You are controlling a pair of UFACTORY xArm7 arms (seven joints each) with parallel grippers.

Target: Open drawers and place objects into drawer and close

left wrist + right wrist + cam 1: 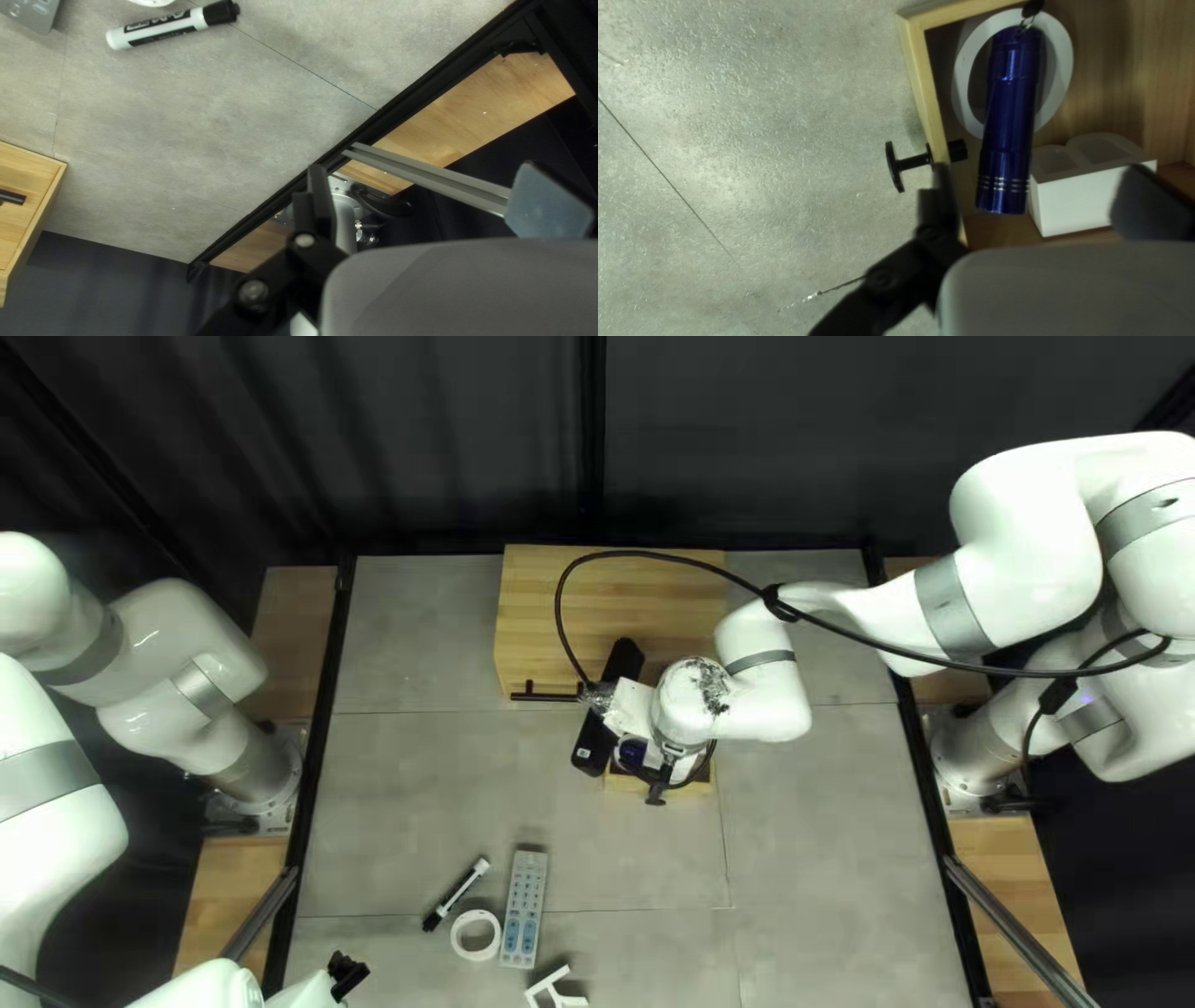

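Your blue flashlight (1008, 118) lies in the open drawer (920, 87), ahead of your right claw (670, 764), within the span of its parted fingers but gripped by neither. It rests across a white ring (1061, 62), with a white block (1083, 193) just beside it. The drawer juts from the wooden cabinet (535, 610). Out on the table (436, 784) you have a marker (457, 892), a white roll (474, 935), a remote (524, 909) and a white angular piece (554, 988). Your left claw (347, 973) is spread, holding nothing.
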